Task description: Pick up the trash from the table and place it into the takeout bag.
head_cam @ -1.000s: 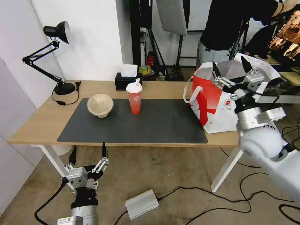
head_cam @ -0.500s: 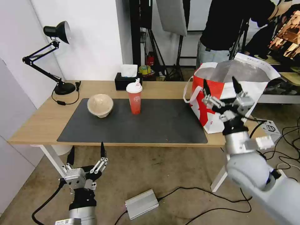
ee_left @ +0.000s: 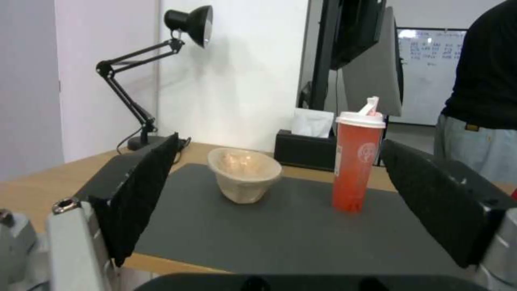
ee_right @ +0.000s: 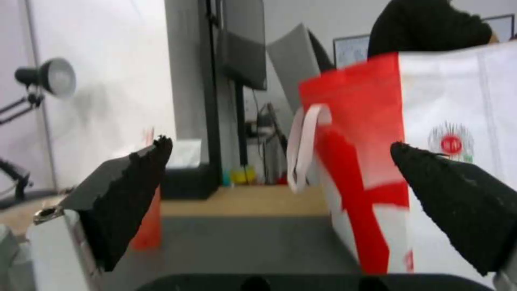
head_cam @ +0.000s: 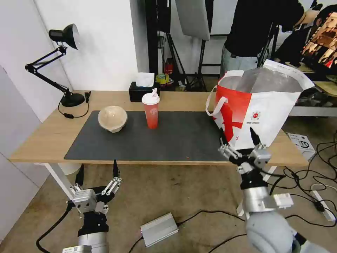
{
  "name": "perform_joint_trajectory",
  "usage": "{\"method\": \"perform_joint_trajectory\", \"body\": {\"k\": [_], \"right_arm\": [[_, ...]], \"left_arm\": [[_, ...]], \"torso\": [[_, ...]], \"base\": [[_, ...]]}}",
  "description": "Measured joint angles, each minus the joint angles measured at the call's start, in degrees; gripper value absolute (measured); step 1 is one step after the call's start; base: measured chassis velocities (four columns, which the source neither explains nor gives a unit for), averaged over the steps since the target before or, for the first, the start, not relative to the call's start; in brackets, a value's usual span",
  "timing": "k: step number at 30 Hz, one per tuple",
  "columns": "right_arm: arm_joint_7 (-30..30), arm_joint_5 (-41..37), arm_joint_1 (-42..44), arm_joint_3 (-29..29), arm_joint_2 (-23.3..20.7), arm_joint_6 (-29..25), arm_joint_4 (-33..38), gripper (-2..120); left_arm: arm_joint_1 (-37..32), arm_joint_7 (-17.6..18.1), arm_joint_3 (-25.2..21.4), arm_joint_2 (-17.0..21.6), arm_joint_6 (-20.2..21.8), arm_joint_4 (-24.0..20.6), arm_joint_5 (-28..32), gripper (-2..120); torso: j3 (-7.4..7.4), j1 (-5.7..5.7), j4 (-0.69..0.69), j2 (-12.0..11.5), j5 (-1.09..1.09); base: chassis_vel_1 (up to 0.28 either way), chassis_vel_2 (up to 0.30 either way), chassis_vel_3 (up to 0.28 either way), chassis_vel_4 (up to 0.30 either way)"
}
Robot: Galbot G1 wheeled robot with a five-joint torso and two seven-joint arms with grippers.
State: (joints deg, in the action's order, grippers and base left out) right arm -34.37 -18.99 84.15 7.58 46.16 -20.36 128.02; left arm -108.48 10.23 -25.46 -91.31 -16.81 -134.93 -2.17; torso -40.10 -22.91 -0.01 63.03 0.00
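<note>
Low in the right half of the head view, the right gripper stands with its fingers spread wide and nothing between them, in front of the near edge of the table and just before the lower left corner of the takeout bag. In the right wrist view its two dark fingers frame the red-and-white bag with its white handle. The left gripper sits at the lower left of the head view, below the table edge, also spread open and empty. The bag stands upright at the right end of the table, its foil-lined mouth open. On the dark grey mat, left of centre, rest the beige bowl and, just to its right but apart from it, the upright red drink cup. Behind the cup sits a black tissue box, and a black desk lamp occupies the upper left.
</note>
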Motion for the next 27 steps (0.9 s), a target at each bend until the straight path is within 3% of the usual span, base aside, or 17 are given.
{"method": "perform_joint_trajectory", "body": {"k": [9, 27], "right_arm": [[2.0, 2.8, 6.4, 0.5, 0.8, 2.6, 0.6, 100], [1.6, 3.0, 9.0, 0.3, 1.2, 6.7, 0.5, 100]], "left_arm": [[0.1, 0.0, -0.1, 0.0, 0.0, -0.1, 0.1, 100], [0.2, 0.1, -0.1, 0.0, 0.0, 0.1, 0.3, 100]], "torso": [[0.00, 0.00, 0.01, 0.0, 0.00], [-0.01, -0.01, 0.01, 0.0, 0.00]], "base": [[0.000, 0.000, 0.000, 0.000], [0.000, 0.000, 0.000, 0.000]]}}
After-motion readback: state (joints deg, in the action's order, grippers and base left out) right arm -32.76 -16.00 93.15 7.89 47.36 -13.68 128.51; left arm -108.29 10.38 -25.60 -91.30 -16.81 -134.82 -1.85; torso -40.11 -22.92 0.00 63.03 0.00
